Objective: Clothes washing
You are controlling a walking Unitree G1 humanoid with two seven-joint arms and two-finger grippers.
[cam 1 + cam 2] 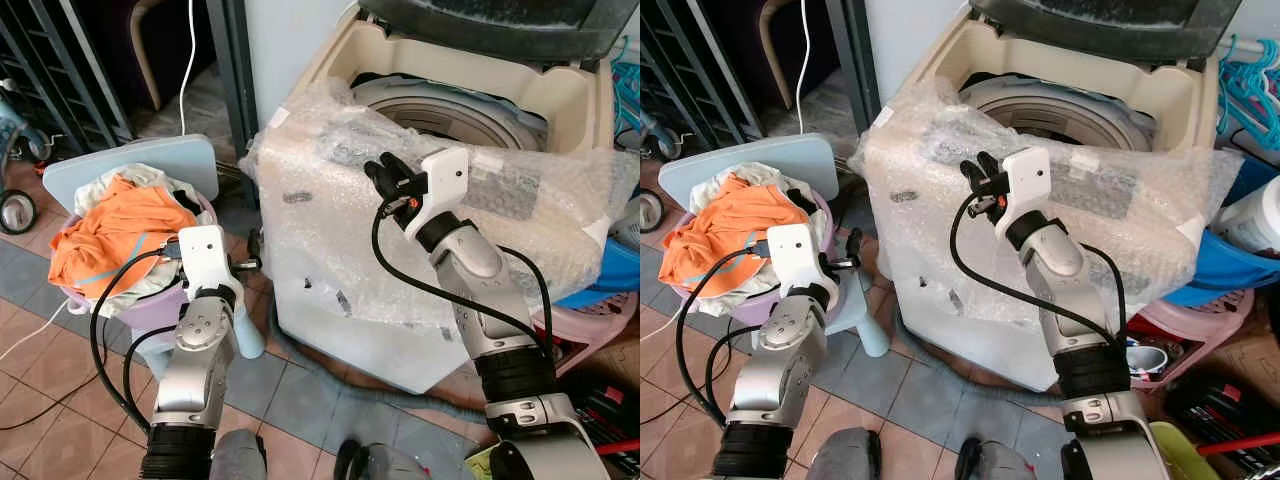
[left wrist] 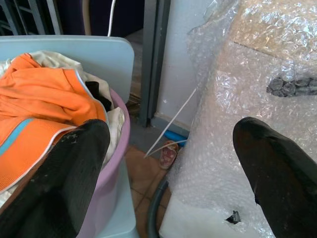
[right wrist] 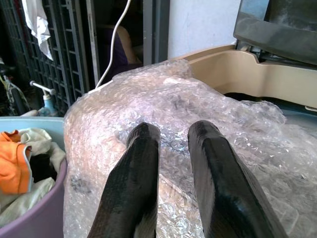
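A top-loading washing machine (image 1: 330, 250) stands wrapped in bubble wrap, its lid up and its drum (image 1: 450, 112) exposed. To its left a pale purple laundry basket (image 1: 160, 305) holds an orange garment (image 1: 105, 232) on top of white and dark clothes. My right gripper (image 1: 383, 176) hovers over the wrapped front top edge of the machine, its fingers (image 3: 141, 163) shut with nothing between them. My left gripper (image 2: 171, 129) is open and empty, low between the basket and the machine's left side, beside the basket rim (image 2: 119, 148).
A light blue panel (image 1: 135, 160) leans behind the basket, which rests on a light blue stool (image 1: 250, 340). A grey hose (image 1: 330, 378) runs along the tiled floor. Right of the machine sit a pink basket (image 1: 590, 330) and hangers (image 1: 1252, 80). Dark metal bars (image 1: 60, 70) stand at the back left.
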